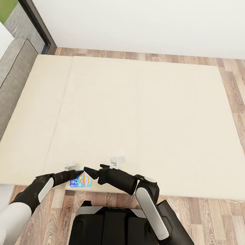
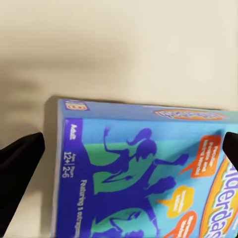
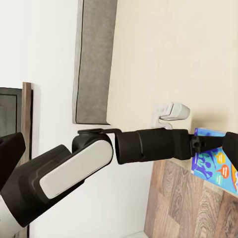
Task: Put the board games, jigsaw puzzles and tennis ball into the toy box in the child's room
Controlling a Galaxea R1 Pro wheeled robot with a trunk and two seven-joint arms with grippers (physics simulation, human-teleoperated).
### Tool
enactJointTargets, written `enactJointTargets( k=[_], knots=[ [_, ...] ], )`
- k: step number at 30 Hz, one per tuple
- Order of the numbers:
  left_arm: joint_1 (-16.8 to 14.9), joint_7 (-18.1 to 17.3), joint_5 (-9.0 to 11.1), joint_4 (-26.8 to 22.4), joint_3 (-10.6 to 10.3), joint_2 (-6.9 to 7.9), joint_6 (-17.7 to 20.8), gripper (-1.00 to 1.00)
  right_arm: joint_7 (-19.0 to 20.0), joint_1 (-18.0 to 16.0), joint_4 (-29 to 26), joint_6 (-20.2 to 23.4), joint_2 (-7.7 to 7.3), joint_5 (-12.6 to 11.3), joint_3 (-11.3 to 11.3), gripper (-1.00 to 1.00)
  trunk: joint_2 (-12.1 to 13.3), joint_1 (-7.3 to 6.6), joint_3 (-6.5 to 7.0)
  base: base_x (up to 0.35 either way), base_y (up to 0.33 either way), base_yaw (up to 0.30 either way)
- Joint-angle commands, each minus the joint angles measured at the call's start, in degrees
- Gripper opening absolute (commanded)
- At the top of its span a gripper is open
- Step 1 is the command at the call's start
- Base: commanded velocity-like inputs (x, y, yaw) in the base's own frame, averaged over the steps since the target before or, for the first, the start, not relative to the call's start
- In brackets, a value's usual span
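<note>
Standing at the near edge of the bed (image 1: 137,112), the robot has both arms reaching forward over the mattress edge. One board game (image 1: 81,179), a flat blue box with printed figures and orange speech bubbles, lies at that near edge, slightly left of the robot's centre, part of it hidden behind the two forearms.

The left end effector (image 2: 130,148) is the nearer of the two. In the left wrist view its dark fingertips (image 2: 22,153) stand wide apart, one off each end of the visible box face, with the box directly ahead between them. The fingers are spread and not in contact with the box; it holds nothing. The box's long axis appears to run across the gap between the fingers, so closure would be along its length rather than its thin edge; this is a judgement, since the box is cropped at the frame edge.

The right end effector (image 1: 91,172) sits just beside the box's right corner in the head view. Whether its jaws are parted cannot be determined; the right wrist view shows mainly the left forearm (image 3: 153,145) crossing in front, with the box beyond it.

Farther off, the cream mattress is bare. A grey padded headboard (image 1: 8,89) borders its left side, with wood-plank floor (image 1: 241,94) and white wall beyond.
</note>
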Motion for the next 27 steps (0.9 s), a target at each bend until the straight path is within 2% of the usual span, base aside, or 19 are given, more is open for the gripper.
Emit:
enactJointTargets(
  k=[1,19,27],
  knots=[
    [0.0,0.0,0.1,2.0,0.2,-0.02,0.7,1.00,0.2,0.0,0.0,0.3,0.02,0.1,-0.1,1.00,-0.1,0.05,-0.06,0.000,0.000,0.000],
    [0.0,-0.2,0.1,2.0,0.6,-0.02,0.7,1.00,0.1,0.0,0.0,0.3,0.09,0.1,-0.1,1.00,-0.1,0.05,-0.06,0.000,-0.013,0.000],
    [0.0,-0.2,0.1,2.0,1.5,-0.02,0.7,1.00,0.2,0.0,0.0,0.3,0.09,0.1,-0.1,1.00,-0.1,0.05,-0.06,0.000,-0.010,0.000]
  ],
)
